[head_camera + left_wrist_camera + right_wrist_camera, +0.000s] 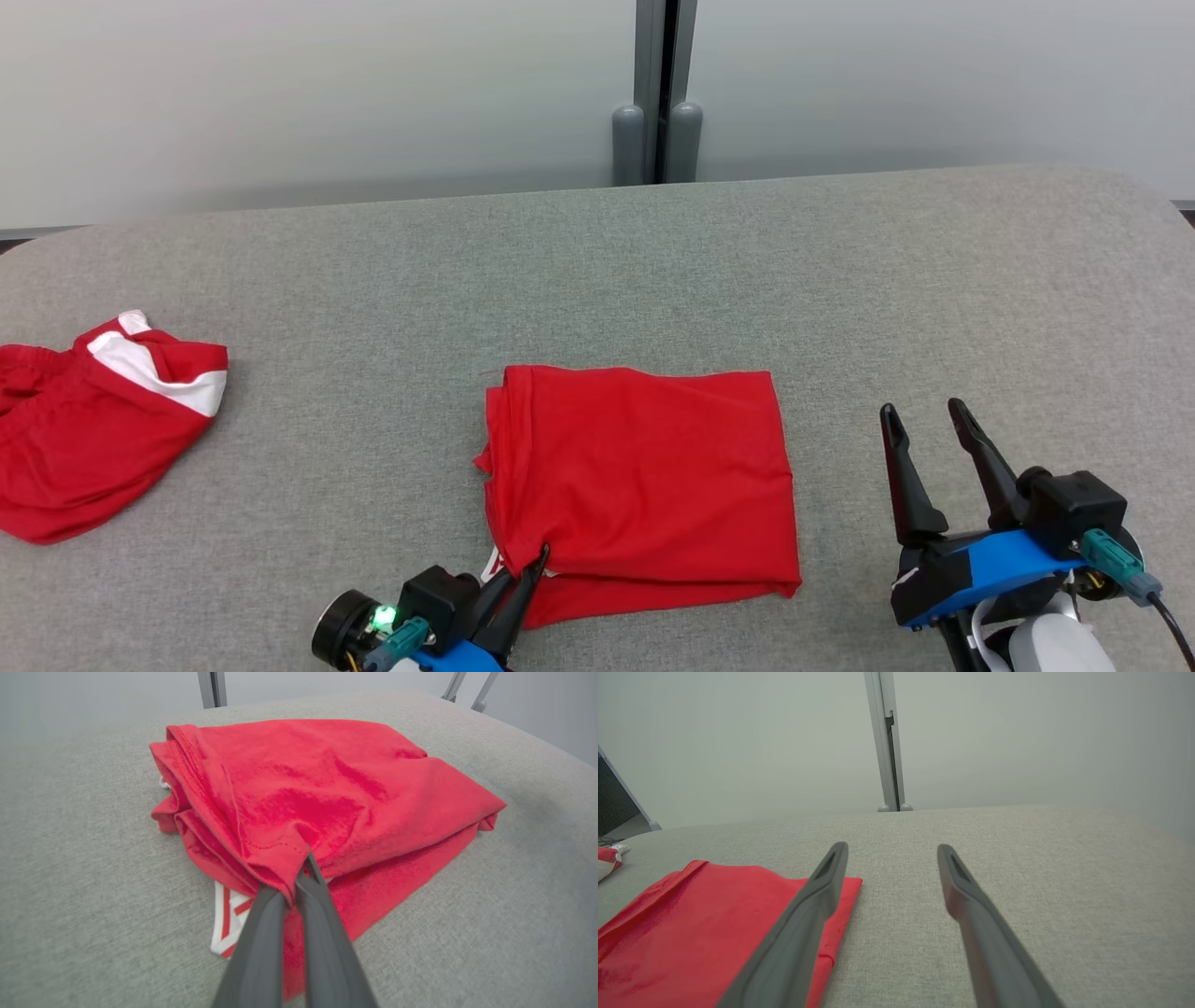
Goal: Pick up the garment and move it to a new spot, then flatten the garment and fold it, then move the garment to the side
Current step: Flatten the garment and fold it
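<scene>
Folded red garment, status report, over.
Left claw shut on folded red garment, near corner. Right claw open, beside it. Second red garment far left, clear.

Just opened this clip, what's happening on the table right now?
The robot's left hand is pinched shut on the near left corner of a folded red garment, which lies in the middle of the grey fabric-covered table. Its right hand is open and empty, over bare table to the garment's right. A crumpled red-and-white garment sits apart at the table's far left.
</scene>
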Controlling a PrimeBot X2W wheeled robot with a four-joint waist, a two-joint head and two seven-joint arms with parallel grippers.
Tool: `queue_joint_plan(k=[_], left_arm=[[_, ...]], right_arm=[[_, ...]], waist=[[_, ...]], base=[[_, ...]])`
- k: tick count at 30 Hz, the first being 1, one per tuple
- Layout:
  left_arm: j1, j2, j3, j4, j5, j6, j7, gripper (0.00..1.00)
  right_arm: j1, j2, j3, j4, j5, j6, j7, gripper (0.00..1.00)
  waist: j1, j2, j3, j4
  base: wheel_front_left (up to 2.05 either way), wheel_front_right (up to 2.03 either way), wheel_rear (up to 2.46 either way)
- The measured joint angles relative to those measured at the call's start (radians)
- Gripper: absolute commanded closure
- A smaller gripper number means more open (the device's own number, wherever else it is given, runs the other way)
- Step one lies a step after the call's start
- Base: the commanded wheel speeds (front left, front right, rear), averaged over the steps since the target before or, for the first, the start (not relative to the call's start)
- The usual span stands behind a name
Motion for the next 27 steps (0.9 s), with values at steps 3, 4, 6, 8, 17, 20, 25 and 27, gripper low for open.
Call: queue_joint_plan(k=[3,4,6,8,17,20,25,27], left_arm=[[0.025,0.014,0.002,-0.024,-0.009,0.000,-0.003,1.00],[0.033,0.019,0.001,-0.030,-0.009,0.000,-0.002,1.00],[0.050,0.029,0.006,-0.040,-0.024,0.001,-0.001,1.00],[0.062,0.030,0.002,-0.050,-0.035,0.001,0.009,1.00],[0.066,0.011,0.025,-0.123,-0.031,0.025,-0.025,0.00],[0.067,0.016,0.062,-0.171,-0.026,0.043,-0.029,0.00],[0.080,0.034,0.172,-0.255,-0.025,0.086,-0.032,0.00],[0.095,0.044,0.221,-0.276,-0.024,0.100,-0.032,0.00]], right_arm=[[0.001,0.000,-0.009,0.005,0.000,0.000,-0.002,0.00],[0.001,0.000,-0.012,0.008,0.000,0.000,-0.002,0.00],[0.001,0.000,-0.013,0.015,0.000,0.000,-0.002,0.00],[0.001,0.000,-0.017,0.019,-0.001,0.000,-0.002,0.00],[0.001,0.000,-0.022,0.035,-0.004,0.000,-0.002,0.00],[0.000,0.000,-0.022,0.035,-0.006,0.000,-0.003,0.00],[-0.001,0.000,-0.021,0.031,-0.007,0.000,-0.007,0.00],[-0.001,0.000,-0.021,0.028,-0.008,0.000,-0.012,0.00]], waist=[[0.0000,0.0000,-0.001,0.007],[0.0000,0.0000,-0.002,0.009],[0.0000,0.0000,-0.002,0.013],[0.0000,0.0000,-0.003,0.018],[0.0000,0.0000,-0.021,0.032],[0.0000,0.0000,-0.028,0.033],[0.0000,0.0000,-0.042,0.035],[0.0000,0.0000,-0.046,0.036]], base=[[0.00,0.00,0.00],[0.00,0.00,0.00],[0.00,0.00,0.00],[0.00,0.00,0.00],[0.00,0.00,0.00],[0.00,0.00,0.00],[0.00,0.00,0.00],[0.00,0.00,0.00]])
